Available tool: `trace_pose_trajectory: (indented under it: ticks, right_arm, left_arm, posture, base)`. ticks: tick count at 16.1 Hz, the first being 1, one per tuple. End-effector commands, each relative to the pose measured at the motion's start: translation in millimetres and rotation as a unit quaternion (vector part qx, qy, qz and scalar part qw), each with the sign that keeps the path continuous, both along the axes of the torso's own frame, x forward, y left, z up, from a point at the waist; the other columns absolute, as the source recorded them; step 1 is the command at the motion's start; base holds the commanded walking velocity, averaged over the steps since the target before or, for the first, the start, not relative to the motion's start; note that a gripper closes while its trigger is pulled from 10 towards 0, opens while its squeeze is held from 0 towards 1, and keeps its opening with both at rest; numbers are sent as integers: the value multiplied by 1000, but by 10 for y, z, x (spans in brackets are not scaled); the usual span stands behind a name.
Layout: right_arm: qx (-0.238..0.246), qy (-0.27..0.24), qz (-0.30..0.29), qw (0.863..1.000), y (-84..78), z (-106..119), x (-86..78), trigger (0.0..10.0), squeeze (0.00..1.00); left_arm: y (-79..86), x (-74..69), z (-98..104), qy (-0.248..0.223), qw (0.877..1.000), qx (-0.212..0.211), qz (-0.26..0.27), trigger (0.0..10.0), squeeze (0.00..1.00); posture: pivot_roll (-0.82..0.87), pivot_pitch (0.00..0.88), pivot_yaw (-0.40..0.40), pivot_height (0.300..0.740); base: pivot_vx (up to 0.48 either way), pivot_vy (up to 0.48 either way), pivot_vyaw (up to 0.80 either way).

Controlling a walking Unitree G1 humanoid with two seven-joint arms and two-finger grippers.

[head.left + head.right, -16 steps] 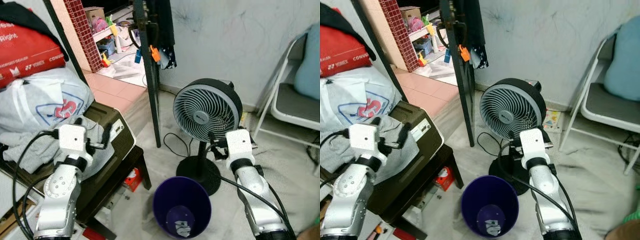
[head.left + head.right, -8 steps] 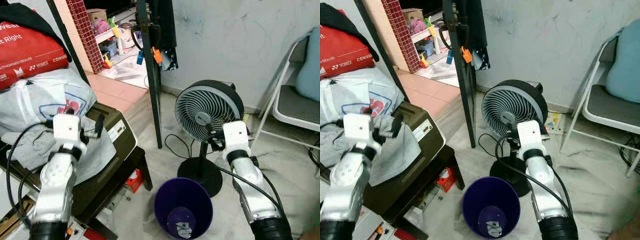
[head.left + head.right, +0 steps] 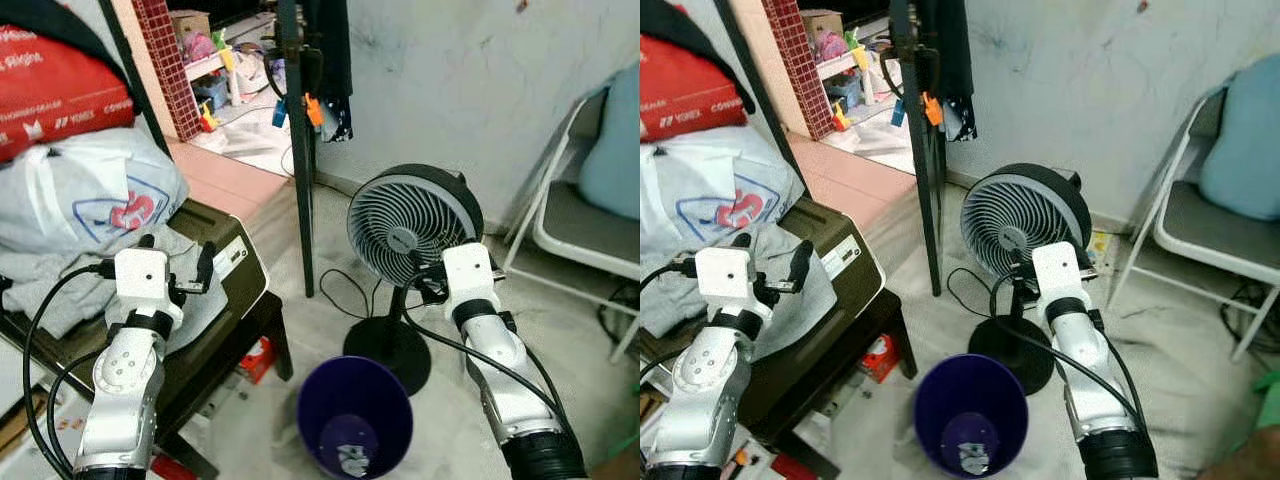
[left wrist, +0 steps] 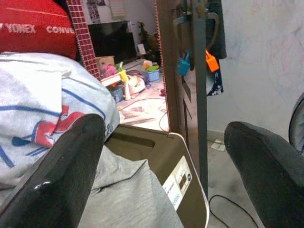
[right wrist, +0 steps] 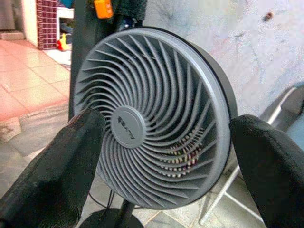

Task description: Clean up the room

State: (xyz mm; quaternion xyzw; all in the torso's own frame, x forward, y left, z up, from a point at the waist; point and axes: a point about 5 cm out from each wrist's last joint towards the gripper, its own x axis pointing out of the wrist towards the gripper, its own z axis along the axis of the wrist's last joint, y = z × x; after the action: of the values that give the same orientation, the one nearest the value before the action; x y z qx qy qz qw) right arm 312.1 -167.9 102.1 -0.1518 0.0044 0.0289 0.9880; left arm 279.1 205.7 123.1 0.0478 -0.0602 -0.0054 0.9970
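A purple bin [image 3: 355, 425] stands on the floor between my arms, with a scrap of paper [image 3: 347, 460] at its bottom. My left gripper [image 3: 178, 256] is open and holds nothing. It hovers over a grey garment [image 3: 62, 292] draped on a dark printer [image 3: 238, 255]. The left wrist view has the garment [image 4: 128, 199] and printer [image 4: 175, 166] between the two fingers [image 4: 61, 175]. My right gripper [image 3: 430, 278] is open and holds nothing, just in front of a grey standing fan [image 3: 412, 222]. The fan's grille [image 5: 152, 118] sits between its fingers [image 5: 57, 180].
The printer rests on a low black table [image 3: 245, 345], with a small red thing [image 3: 258, 358] under it. A white plastic bag [image 3: 90, 195] and a red bag [image 3: 55, 80] are piled at the left. A dark open door stands behind, and a folding chair [image 3: 590, 225] at the right.
The camera has shifted a little. My left gripper has swung slightly over the printer and garment. Both grippers stay open and hold nothing.
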Motion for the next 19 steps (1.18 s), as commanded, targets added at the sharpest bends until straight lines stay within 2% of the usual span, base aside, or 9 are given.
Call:
trace_pose_trajectory:
  ticks: [1, 7, 13, 19]
  right_arm:
    - [-2, -1, 10, 1000, 48, 22, 37, 10000, 1000]
    - [4, -2, 14, 1000, 99, 41, 92, 10000, 1000]
    - [1, -3, 17, 1000, 127, 56, 150, 10000, 1000]
    - [2, -14, 1, 1000, 65, 86, 127, 10000, 1000]
  left_arm:
    - [32, -33, 42, -10, 1000, 8, 9, 10000, 0]
    - [71, -73, 50, -8, 1000, 10, 19, 10000, 0]
    - [41, -97, 37, -6, 1000, 8, 19, 10000, 0]
    - [-47, 10, 47, -4, 1000, 5, -6, 10000, 0]
  posture:
    - [-97, 0, 9, 740]
    - [-76, 0, 3, 740]
    - [-60, 0, -2, 740]
    - [-117, 0, 35, 740]
  base:
    - [0, 0, 0]
    - [0, 0, 0]
    - [0, 0, 0]
    - [0, 0, 0]
